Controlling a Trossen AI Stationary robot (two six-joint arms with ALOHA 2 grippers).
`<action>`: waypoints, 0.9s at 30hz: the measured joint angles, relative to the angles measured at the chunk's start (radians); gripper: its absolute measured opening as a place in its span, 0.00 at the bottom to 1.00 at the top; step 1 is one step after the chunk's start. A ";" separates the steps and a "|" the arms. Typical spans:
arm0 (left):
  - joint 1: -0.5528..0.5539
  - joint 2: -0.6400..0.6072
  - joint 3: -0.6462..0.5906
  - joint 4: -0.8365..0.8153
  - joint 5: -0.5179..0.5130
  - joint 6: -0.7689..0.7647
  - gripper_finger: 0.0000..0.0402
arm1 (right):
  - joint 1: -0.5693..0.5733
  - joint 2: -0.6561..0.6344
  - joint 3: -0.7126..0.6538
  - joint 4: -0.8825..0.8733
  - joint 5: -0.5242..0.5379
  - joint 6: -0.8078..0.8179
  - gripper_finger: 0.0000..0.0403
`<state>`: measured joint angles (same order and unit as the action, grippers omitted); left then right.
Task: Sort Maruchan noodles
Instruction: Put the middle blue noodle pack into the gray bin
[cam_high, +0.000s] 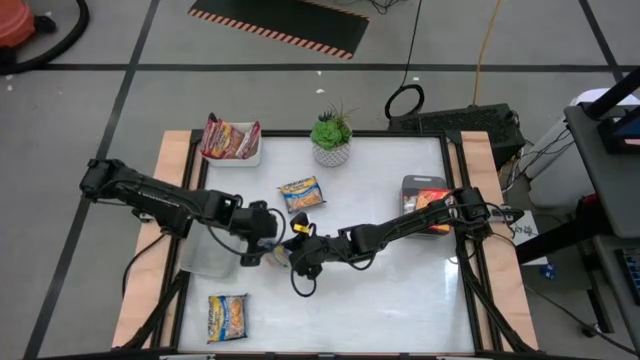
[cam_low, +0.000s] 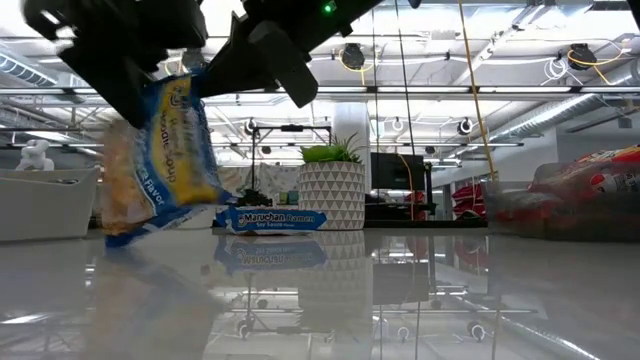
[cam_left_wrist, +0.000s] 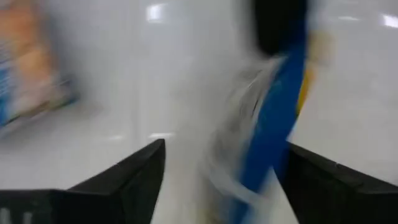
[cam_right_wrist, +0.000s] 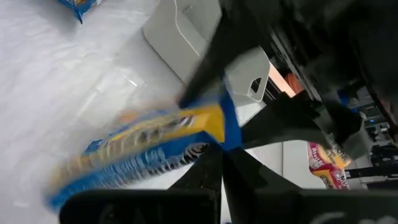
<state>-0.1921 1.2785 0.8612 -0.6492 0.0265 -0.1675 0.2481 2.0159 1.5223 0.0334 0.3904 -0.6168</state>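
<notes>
Beyond my glossy white tabletop (cam_high: 400, 280) lies a grey floor (cam_high: 80, 100) crossed by dark lines, with a black-and-orange striped mat (cam_high: 285, 25) at the far side. Ceiling trusses (cam_low: 520, 95) and bright lamps hang overhead, and cables (cam_high: 405, 100) trail across the floor.

A robotics lab or industrial test space is shown, not a home. A glossy white table (cam_high: 380, 290) with wooden side rails is set on a grey concrete floor (cam_high: 100, 100) marked with dark tape lines, and a black-and-orange hazard-striped mat (cam_high: 280, 25) is laid beyond it. Cables are run across the floor, and a yellow cord (cam_high: 487, 45) is seen near equipment racks (cam_high: 610, 170) at the right edge. In the low view, an open ceiling with exposed pipes, beams and strip lights (cam_low: 480, 55) is seen, with monitors and workstations (cam_low: 395, 180) behind a potted plant (cam_low: 330, 185).
</notes>
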 joint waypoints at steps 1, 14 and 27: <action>0.000 0.000 0.000 -0.013 -0.036 -0.033 0.69 | 0.000 0.000 0.000 0.000 0.001 0.009 0.00; -0.110 0.000 0.000 0.024 -0.047 -0.024 0.34 | 0.003 0.000 0.001 0.000 -0.002 0.036 0.00; -0.125 0.000 0.000 0.022 -0.098 -0.077 0.34 | 0.002 -0.012 0.001 0.003 0.037 0.115 0.10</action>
<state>-0.3171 1.2781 0.8612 -0.6276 -0.0716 -0.2440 0.2501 2.0040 1.5230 0.0362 0.4273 -0.5013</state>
